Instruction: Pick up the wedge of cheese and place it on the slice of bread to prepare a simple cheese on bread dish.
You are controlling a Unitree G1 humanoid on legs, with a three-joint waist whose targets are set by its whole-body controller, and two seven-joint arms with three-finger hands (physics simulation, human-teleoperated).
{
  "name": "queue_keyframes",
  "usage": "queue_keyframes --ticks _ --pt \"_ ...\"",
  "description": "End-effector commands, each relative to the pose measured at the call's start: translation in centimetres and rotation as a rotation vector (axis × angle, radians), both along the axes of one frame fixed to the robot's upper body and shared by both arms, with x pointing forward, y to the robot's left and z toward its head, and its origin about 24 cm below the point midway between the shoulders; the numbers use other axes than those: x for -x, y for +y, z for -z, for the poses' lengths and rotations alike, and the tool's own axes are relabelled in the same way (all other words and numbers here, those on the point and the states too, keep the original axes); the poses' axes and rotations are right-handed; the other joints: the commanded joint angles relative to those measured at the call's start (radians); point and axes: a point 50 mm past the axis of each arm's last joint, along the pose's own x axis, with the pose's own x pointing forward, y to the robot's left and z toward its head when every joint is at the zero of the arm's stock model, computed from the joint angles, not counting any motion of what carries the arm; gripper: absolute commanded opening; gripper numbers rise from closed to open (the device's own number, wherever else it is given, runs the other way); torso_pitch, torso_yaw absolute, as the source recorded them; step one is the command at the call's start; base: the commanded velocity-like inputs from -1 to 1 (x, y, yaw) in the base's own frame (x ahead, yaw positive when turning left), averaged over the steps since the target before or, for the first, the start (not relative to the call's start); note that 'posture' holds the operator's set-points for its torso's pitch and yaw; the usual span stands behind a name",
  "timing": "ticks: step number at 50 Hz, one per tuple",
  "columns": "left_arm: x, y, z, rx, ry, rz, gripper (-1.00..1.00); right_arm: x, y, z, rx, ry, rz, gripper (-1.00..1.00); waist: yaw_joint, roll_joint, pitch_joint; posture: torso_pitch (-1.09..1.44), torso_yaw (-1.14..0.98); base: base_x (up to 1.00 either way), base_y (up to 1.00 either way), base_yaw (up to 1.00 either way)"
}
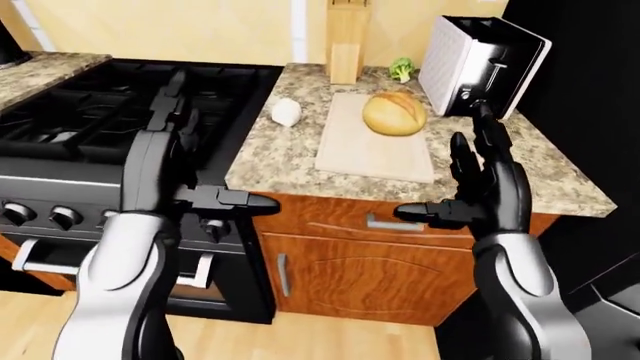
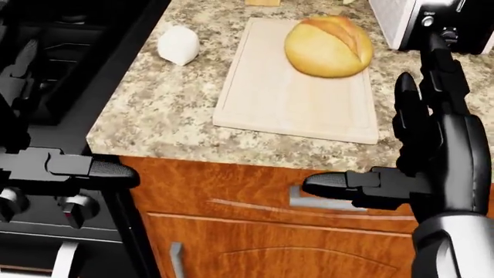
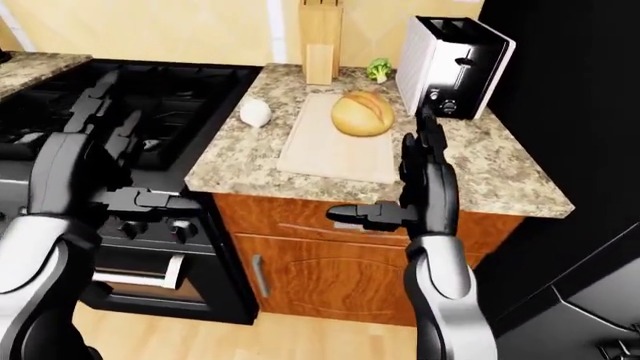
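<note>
A white wedge of cheese (image 1: 286,112) lies on the granite counter (image 1: 265,157), just left of a pale cutting board (image 1: 370,154). A round golden bread loaf (image 1: 394,113) sits on the board's upper part. My left hand (image 1: 215,150) is open and empty, raised over the stove's right edge, left of and below the cheese. My right hand (image 1: 445,169) is open and empty, fingers upright, at the counter's near edge, right of the board and below the toaster. Neither hand touches the cheese or the bread.
A silver and black toaster (image 1: 480,64) stands at the upper right of the counter. A wooden knife block (image 1: 347,41) and a broccoli floret (image 1: 402,69) are by the wall. A black gas stove (image 1: 90,112) is on the left. A wooden cabinet with a drawer handle (image 1: 395,223) lies below.
</note>
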Motion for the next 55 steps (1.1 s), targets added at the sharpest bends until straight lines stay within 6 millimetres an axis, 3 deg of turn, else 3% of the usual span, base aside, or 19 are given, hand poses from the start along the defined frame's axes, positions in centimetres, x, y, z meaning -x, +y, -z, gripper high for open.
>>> queue_keyframes --ticks 1,6,11,13,14,15,16,17,18,19,31,32,55 --pt "0.3 -0.3 -1.1 -0.010 -0.077 0.018 1.00 0.4 -0.2 -1.4 0.009 -0.094 0.013 1.00 -0.002 0.005 -0.014 0.00 0.00 0.00 -0.53 0.00" --pt "0.3 -0.4 -0.9 -0.010 -0.075 0.020 1.00 0.4 -0.1 -1.4 0.010 -0.094 0.012 1.00 0.001 -0.024 -0.009 0.00 0.00 0.00 -0.53 0.00" --pt "0.3 -0.3 -0.7 -0.009 -0.072 0.018 1.00 0.3 -0.1 -1.2 0.010 -0.093 0.013 1.00 0.007 -0.069 -0.005 0.00 0.00 0.00 -0.54 0.00" --pt "0.3 -0.3 -0.6 -0.008 -0.071 0.017 1.00 0.2 0.0 -1.1 0.009 -0.092 0.012 1.00 0.008 -0.107 -0.006 0.00 0.00 0.00 -0.53 0.00" --pt "0.3 -0.3 -0.6 -0.009 -0.071 0.017 1.00 0.2 0.0 -1.1 0.007 -0.092 0.012 1.00 0.006 -0.148 -0.016 0.00 0.00 0.00 -0.53 0.00" --pt "0.2 -0.3 -0.6 -0.008 -0.071 0.017 1.00 0.1 -0.2 -0.9 0.006 -0.085 0.029 1.00 0.008 -0.158 -0.024 0.00 0.00 0.00 -0.53 0.00" --pt "0.2 -0.3 -0.5 -0.009 -0.070 0.017 1.00 0.1 -0.1 -0.8 0.010 -0.085 0.022 1.00 -0.027 -0.125 -0.011 0.00 0.00 0.00 0.00 -0.67" --pt "0.2 -0.3 -0.5 -0.009 -0.070 0.018 1.00 0.1 0.0 -0.7 0.017 -0.086 0.019 1.00 -0.016 -0.153 -0.016 0.00 0.00 0.00 0.00 -0.76" --pt "0.3 -0.3 -0.5 -0.009 -0.069 0.017 1.00 0.1 0.3 -0.5 0.038 -0.077 0.001 1.00 -0.002 -0.153 -0.011 0.00 0.00 0.00 -0.28 0.00" --pt "0.3 -0.3 -0.4 -0.009 -0.069 0.017 1.00 0.1 0.4 -0.5 0.043 -0.082 0.001 1.00 -0.022 -0.129 0.000 0.00 0.00 0.00 0.00 0.00" --pt "0.3 0.3 -0.3 -0.003 -0.070 0.005 1.00 -0.1 0.9 -0.4 0.066 -0.087 -0.002 1.00 -0.046 -0.112 0.008 0.00 0.00 0.00 0.00 0.00" --pt "0.3 0.3 -0.3 -0.003 -0.070 0.006 1.00 -0.1 0.9 -0.5 0.066 -0.087 -0.002 1.00 -0.044 -0.113 -0.003 0.00 0.00 0.05 0.02 0.00" --pt "0.4 0.3 -0.4 -0.005 -0.071 0.006 1.00 0.1 0.5 -0.7 0.049 -0.100 0.005 1.00 -0.021 -0.101 0.019 0.00 0.00 0.10 0.02 0.00"
